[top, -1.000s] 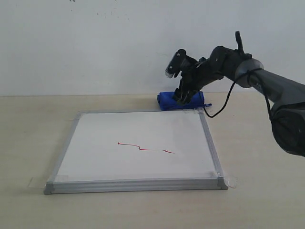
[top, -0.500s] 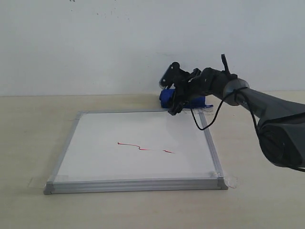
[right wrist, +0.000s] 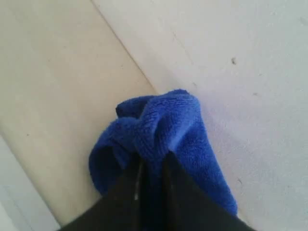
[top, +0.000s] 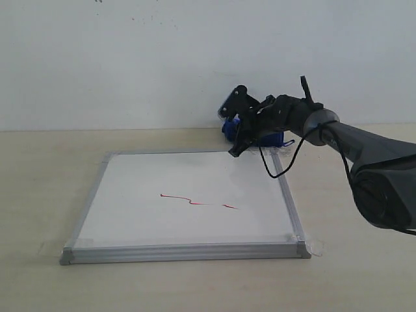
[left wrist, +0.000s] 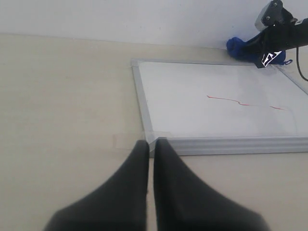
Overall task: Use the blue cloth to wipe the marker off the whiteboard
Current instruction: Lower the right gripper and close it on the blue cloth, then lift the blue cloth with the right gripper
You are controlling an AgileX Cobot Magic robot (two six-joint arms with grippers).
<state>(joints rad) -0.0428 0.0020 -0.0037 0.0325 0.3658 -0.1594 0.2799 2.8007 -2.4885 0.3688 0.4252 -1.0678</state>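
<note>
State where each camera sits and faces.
Exterior: before the whiteboard, facing the wall; right arm shows.
Left wrist: low outside a board corner, looking across it; shut left end effector shows.
Right wrist: close on the blue cloth by the wall; right end effector grips it.
Exterior and left wrist share whiteboard, marker, blue cloth.

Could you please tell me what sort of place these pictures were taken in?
Probably a robot lab bench, not a home or office: a pale tabletop against a plain white wall, a whiteboard taped flat onto it, and a dark robot arm holding a blue cloth.
</note>
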